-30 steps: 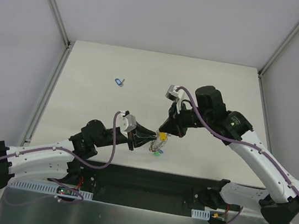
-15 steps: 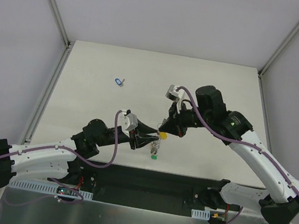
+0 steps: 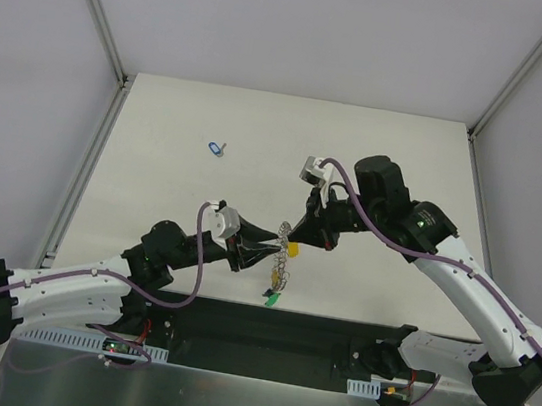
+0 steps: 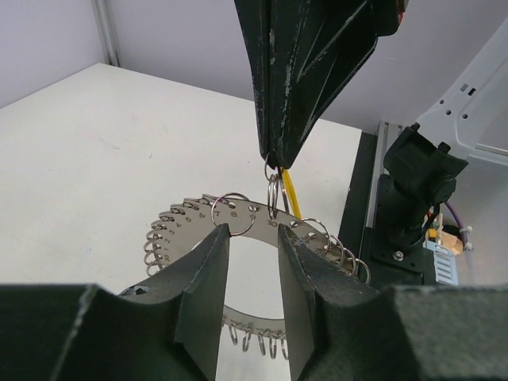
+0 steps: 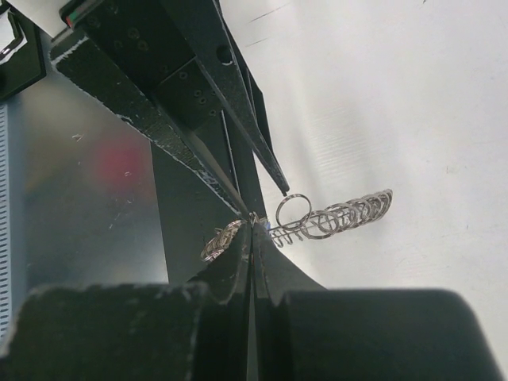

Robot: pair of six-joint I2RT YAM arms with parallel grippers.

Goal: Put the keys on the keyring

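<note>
The keyring [image 3: 283, 248] hangs edge-on above the table between both grippers. A green key [image 3: 271, 298] dangles under it. My right gripper [image 3: 296, 239] is shut on the small ring of a yellow key [image 3: 294, 249], which is threaded at the disc's upper rim [image 4: 182, 218]. The yellow tag [image 4: 290, 194] hangs just under its tips. My left gripper [image 4: 252, 234] has its jaws a finger's width apart, lying against the disc's face over the centre hole, pinching nothing. In the right wrist view the right gripper [image 5: 252, 230] meets the ring's wire loops [image 5: 341, 213]. A blue key [image 3: 216, 147] lies far left.
A black base strip [image 3: 263, 328] runs along the near table edge under both arms. Metal frame rails [image 3: 83, 177] border the table's sides. The right arm's base [image 4: 409, 198] stands close behind the keyring in the left wrist view.
The keyring has risen and turned more upright, and the green key now dangles lower. My left gripper has drawn back a little to the left. The right gripper has hardly moved.
</note>
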